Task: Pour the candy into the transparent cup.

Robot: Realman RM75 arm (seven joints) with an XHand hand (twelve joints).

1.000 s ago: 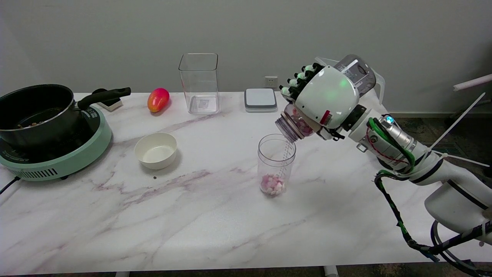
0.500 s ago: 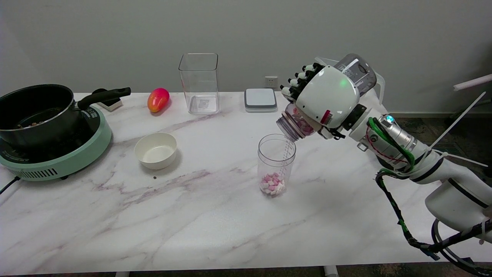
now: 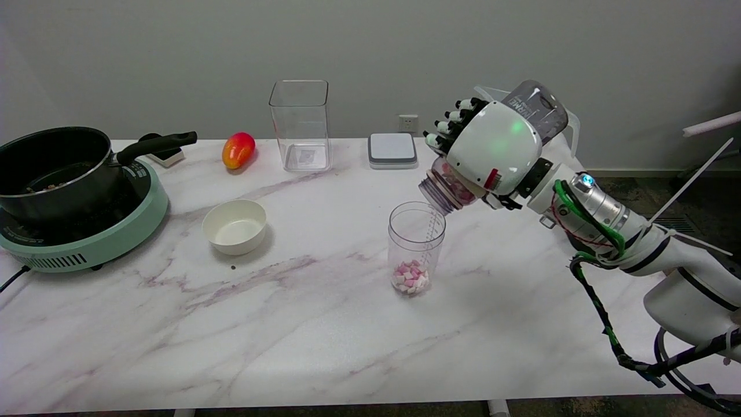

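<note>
One marble table (image 3: 301, 341) is seen carrying everything. Green induction cooker (image 3: 87, 240) is placed at 9 o'clock, with a black pot (image 3: 55, 168) seated on it, handle pointed toward 3 o'clock. The right hand (image 3: 492, 147) is seen at 2 o'clock of table centre, clenched around a clear jar (image 3: 446, 188); the jar is tilted mouth-down toward 8 o'clock, with pink and white candy visible inside near the neck. A grey-topped pitcher (image 3: 541, 110) is partly hidden behind the hand at 12 o'clock of it. Tall square clear container (image 3: 300, 124) is placed at 12 o'clock, near the wall. The transparent cup (image 3: 415, 246) is stood upright just past table centre, at 7 o'clock of the jar mouth, directly below it; whether the two are touching cannot be told. White bowl (image 3: 234, 226) is set at 9 o'clock of the cup, well apart. Grey-and-white flat scale (image 3: 392, 150) is placed at 12 o'clock of the cup, by the back edge. A red-orange mango (image 3: 238, 150) is laid between pot handle and square container. Candy (image 3: 410, 276) is piled at the cup's bottom, pink and white pieces.
</note>
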